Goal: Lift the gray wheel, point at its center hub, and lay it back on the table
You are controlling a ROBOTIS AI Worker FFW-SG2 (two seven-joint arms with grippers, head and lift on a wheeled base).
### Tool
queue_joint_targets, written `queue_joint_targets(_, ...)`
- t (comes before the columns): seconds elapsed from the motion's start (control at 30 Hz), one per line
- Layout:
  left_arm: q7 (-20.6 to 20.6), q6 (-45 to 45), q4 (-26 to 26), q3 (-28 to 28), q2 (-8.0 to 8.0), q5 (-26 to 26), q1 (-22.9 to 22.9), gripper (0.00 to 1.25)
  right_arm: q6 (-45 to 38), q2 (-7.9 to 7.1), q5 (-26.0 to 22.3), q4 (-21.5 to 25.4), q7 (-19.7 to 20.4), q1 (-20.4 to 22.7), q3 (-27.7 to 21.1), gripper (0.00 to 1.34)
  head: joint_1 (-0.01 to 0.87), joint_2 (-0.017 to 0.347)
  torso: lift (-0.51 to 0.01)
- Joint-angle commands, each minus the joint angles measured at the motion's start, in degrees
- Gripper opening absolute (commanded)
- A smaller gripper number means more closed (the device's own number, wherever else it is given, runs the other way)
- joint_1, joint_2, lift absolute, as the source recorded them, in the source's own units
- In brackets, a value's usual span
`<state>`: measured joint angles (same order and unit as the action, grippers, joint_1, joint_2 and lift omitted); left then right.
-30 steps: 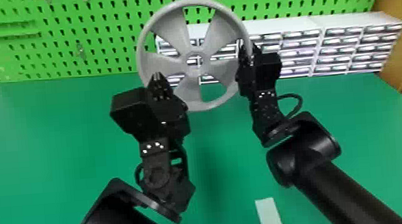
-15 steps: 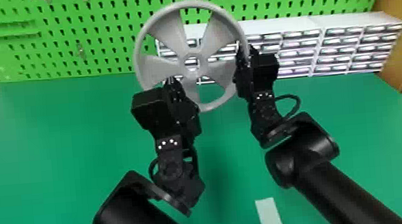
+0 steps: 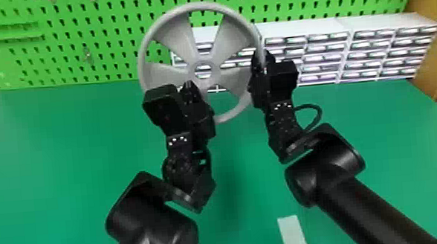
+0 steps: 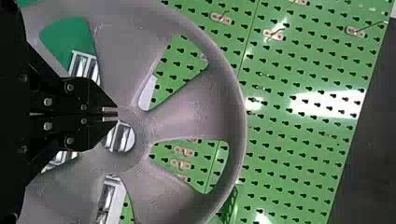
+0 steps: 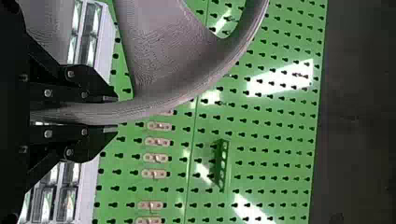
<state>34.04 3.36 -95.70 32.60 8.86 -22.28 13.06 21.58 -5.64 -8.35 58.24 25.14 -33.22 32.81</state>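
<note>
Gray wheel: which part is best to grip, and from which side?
Probably the outer rim, on the robot's right, coming from the near side: it is a narrow band, and the jaws of the right gripper sit on either side of it. The broad spokes look harder to pinch.

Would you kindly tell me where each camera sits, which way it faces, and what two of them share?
Head view: on the robot's head, looking forward and down at the table and gray wheel; left arm and right arm show.
Left wrist view: on the left wrist, looking past the shut left gripper at the center hub.
Right wrist view: on the right wrist, looking along the right gripper, closed on the rim.
Shared: both wrist views show the wheel before the green pegboard, plus white drawer units.
</note>
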Motion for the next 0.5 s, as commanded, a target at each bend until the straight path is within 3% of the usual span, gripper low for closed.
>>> queue_joint_targets(0.0,-1.5,1.0,2.9,-0.4,-0.60,0.3,1.7,0.06,0.0,-0.08,-0.4,0.2,0.0,0.0,0.5,0.06,0.692,0.048,-0.096)
queue_joint_targets(0.47,-3.2,3.2,7.7,0.2,-1.48,0.0,5.1,0.06,0.1,-0.43,-0.7,0.8,0.0,0.3,1.7,0.06,0.692,0.048,-0.096)
